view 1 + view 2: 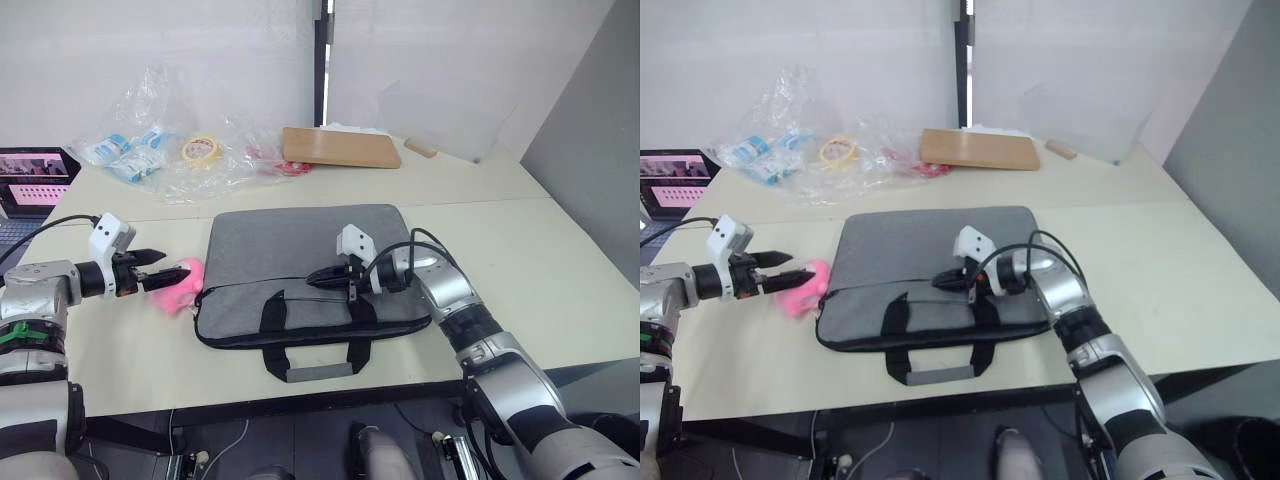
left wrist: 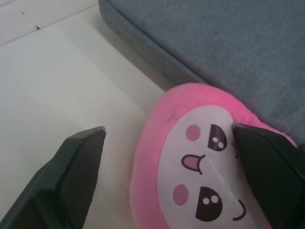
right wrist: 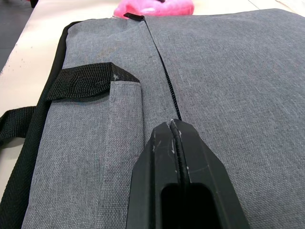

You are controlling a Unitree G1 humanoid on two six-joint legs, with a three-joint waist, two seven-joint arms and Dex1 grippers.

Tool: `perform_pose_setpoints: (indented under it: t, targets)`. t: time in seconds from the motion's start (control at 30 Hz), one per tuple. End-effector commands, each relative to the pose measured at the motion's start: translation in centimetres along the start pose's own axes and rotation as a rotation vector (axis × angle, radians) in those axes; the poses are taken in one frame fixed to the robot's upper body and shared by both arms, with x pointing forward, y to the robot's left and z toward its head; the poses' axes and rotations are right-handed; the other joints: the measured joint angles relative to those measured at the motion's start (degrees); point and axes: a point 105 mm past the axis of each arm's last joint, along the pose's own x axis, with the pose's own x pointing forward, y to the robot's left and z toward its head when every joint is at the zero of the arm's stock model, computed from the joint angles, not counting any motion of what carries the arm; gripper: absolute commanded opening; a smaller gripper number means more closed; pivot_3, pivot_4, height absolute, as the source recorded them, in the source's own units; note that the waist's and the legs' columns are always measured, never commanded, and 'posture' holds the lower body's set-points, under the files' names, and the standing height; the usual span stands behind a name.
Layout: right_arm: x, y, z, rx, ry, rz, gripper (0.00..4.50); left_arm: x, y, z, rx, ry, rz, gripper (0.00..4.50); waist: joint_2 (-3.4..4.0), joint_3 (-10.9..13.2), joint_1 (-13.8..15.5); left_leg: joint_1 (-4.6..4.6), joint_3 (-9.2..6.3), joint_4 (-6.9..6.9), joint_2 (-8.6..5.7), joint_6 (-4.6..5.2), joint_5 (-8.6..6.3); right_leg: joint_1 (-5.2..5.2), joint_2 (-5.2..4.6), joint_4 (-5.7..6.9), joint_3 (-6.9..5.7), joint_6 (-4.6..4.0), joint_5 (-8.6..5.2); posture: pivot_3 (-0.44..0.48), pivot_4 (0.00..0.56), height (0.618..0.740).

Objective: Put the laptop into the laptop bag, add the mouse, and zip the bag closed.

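Writing: none legible | right claw (image 3: 174,125) pinched on zipper (image 3: 164,76) of laptop bag (image 1: 300,255)

Head stereo pair looking down, wrist cameras close over laptop bag (image 1: 300,265)

The pink plush toy (image 1: 172,281) lies just left of the laptop bag (image 1: 300,260); the wooden board (image 1: 340,147) and tape roll (image 1: 201,149) lie behind it.

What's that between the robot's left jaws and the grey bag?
A round pink toy with a face, touching the laptop bag's edge; the left wrist view shows it.
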Motion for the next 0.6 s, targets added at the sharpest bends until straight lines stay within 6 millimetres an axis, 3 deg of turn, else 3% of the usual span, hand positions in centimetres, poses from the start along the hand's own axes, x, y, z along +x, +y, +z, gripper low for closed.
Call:
perform_pose_setpoints:
  t: [0.03,0.2,0.47,0.6]
  targets:
    - [-0.2,-0.1,-0.3,0.001,0.012,-0.018,0.01,-0.7,0.1,0.4,0.009,0.007,-0.019,4.23,0.00,0.0,0.0,0.00,0.01,0.00,-0.01,0.00,0.00,0.00,0.00,0.00,0.01,0.00,0.00,0.000,0.150,0.740]
    - [-0.4,-0.1,-0.6,0.008,0.012,-0.027,0.00,-1.3,-0.8,0.7,-0.010,0.006,-0.100,2.72,0.00,0.0,0.0,-0.01,0.01,0.00,-0.04,0.01,0.00,-0.01,-0.01,-0.01,0.01,0.00,0.00,0.000,0.150,0.740]
    - [0.1,-0.3,-0.9,-0.015,0.036,-0.046,0.00,-3.2,-0.4,0.5,-0.063,-0.033,-0.040,0.03,0.00,0.0,-0.1,0.01,0.02,-0.04,-0.01,0.00,0.00,-0.06,0.01,-0.01,0.02,0.00,0.00,0.000,0.150,0.740]
    - [0.5,-0.3,-1.3,-0.014,0.050,-0.058,0.00,-4.7,-1.0,0.6,-0.074,-0.056,-0.022,0.03,0.00,0.0,-0.3,0.03,0.03,-0.07,0.00,0.00,0.00,-0.08,0.02,0.00,0.05,0.00,0.00,0.000,0.150,0.740]
